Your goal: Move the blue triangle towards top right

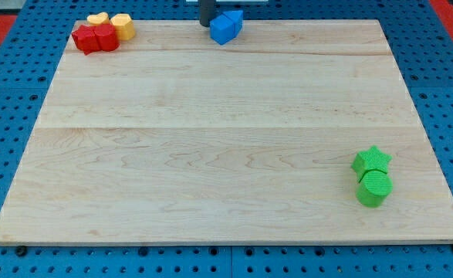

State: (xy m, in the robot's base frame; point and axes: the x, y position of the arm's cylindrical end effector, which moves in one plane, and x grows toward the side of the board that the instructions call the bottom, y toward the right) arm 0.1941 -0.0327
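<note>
A blue triangle [226, 26] sits at the very top edge of the wooden counter [226, 154], a little left of the centre line, with the arm's dark rod pressed close on the left side of a blue cube that stands between them. The rod's tip [207, 25] appears to touch the cube, or to stand just beside it; the view cannot settle which. There is no end effector that opens or closes here, only this plain rod, so nothing is clamped on anything.

The triangle looks like a small, rigid plastic piece, probably light and quick to slide on the smooth wood, and liable to spin if pushed off-centre. A push from its left face, level with its middle, would likely carry it along the top edge toward the top right corner, which lies well off to the view's right.

Well apart at the top left corner huddle a red block [86, 38], a second red block [107, 37], a yellow heart [97, 19] and a yellow hexagon [123, 26]. Near the bottom right, a green star [371, 161] touches a green cylinder [374, 188].
</note>
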